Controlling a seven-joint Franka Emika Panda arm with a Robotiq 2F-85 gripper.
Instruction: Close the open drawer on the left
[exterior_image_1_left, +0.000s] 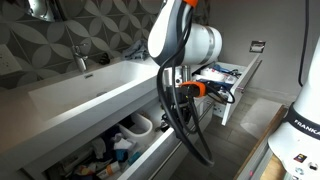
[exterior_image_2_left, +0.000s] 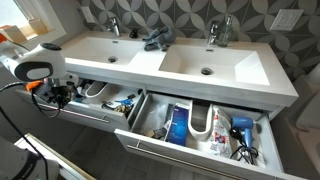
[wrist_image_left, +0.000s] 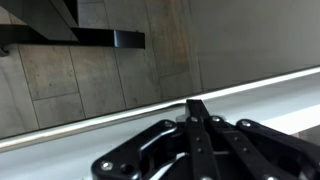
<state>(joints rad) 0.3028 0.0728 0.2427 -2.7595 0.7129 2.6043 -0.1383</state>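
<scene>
The long, wide light-grey vanity drawer, holding white tubs, a blue box and a blue hair dryer, stands pulled well out under the white basin worktop. I judge nothing done yet. My black gripper, jaws pressed together and empty, hangs clear of the drawer's front.

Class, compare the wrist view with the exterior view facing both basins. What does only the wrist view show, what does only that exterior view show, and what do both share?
Only the wrist view: grey floor tiles seen close up, with a dark bar across them. Only the exterior view: the two basins, the taps, the long drawer standing open with a blue box and a blue hair dryer inside, and the shorter drawer open beside it. Both: the end effector, which the exterior view places at the shorter drawer.
</scene>
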